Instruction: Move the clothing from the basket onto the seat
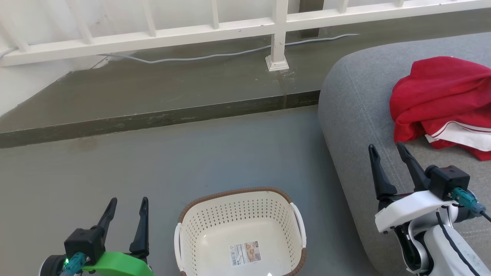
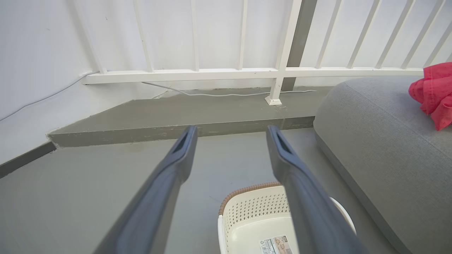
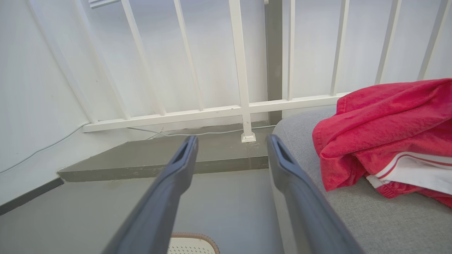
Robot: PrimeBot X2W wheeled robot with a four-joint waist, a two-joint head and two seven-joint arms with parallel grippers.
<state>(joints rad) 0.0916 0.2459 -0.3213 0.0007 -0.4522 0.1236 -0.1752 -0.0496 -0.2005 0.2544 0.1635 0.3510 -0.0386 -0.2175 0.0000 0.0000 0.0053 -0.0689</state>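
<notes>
While left pincer (image 1: pixel 129 200) and right pincer (image 1: pixel 385 145) gape | one railing (image 1: pixel 153 38), one cable (image 1: pixel 211 56) behind | one basket (image 1: pixel 238 191) on floor (image 1: pixel 191 153) | one clothing heap (image 1: pixel 441 92) on seat (image 1: pixel 360 107)

Grey floor (image 1: pixel 191 161) with the basket (image 1: pixel 238 214) and the seat (image 1: pixel 356 115); red clothing (image 1: pixel 441 92) atop the seat.

Basket (image 1: pixel 230 214): cream-white, dot-perforated walls, brown woven-look rim, white handles. Clothing (image 1: pixel 441 92), right of basket: red, white panel with thin red stripe. Seat (image 1: pixel 356 115), right of basket: plain grey. Floor (image 1: pixel 153 172) around basket: dull grey-green. Railing (image 1: pixel 191 35) beyond basket: white.
</notes>
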